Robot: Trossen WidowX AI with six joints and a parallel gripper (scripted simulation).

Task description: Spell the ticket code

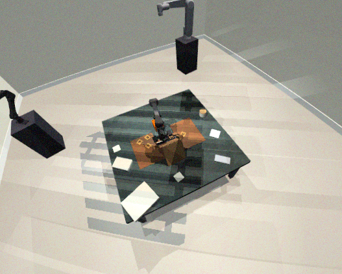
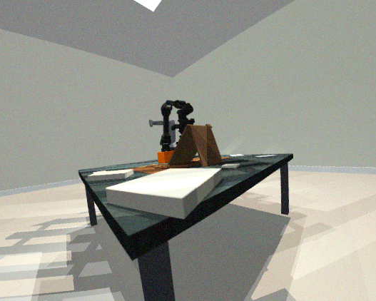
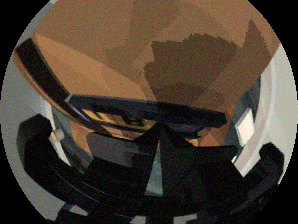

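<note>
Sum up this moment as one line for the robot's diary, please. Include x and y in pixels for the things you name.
jaws: closed, empty | place: at the brown board (image 1: 174, 152) (image 2: 203, 146) (image 3: 100, 55) | ticket code: unreadable

From where I stood, the black, jointed arm covered part of the dark rail (image 3: 187, 114) on the sloping brown wooden board (image 1: 174, 150) (image 2: 201, 143) (image 3: 200, 55). The letters on the small square yellow-edged tiles (image 1: 139, 141) were too small to read, and the ticket's code was illegible.
</note>
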